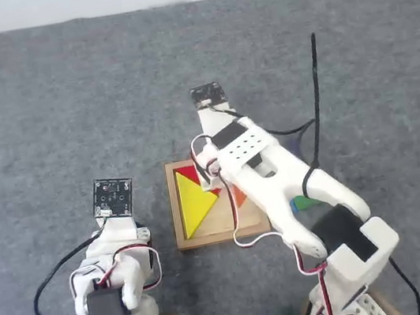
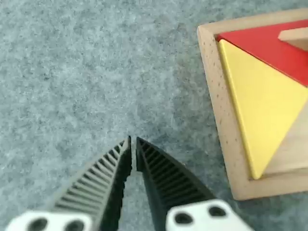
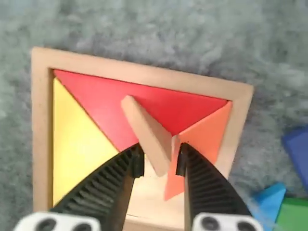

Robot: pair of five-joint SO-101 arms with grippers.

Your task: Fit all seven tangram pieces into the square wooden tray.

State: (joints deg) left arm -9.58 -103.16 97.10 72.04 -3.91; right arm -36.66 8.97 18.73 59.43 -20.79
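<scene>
The square wooden tray (image 3: 144, 72) holds a large red triangle (image 3: 154, 103), a large yellow triangle (image 3: 77, 137) and an orange triangle (image 3: 199, 139). My right gripper (image 3: 160, 161) is shut on a plain wood-coloured piece (image 3: 147, 130), held tilted on edge over the tray's bare middle where the coloured pieces meet. In the high view the right arm (image 1: 254, 158) covers the tray's (image 1: 215, 238) upper right part. My left gripper (image 2: 133, 142) is shut and holds nothing, low over the carpet just off the tray's left rim (image 2: 211, 86).
Two blue pieces (image 3: 296, 144) (image 3: 269, 197) and a green piece (image 3: 293, 211) lie on the grey carpet beyond the tray's right side; the green piece (image 1: 305, 202) peeks out beside the right arm. Open carpet spreads all around the tray.
</scene>
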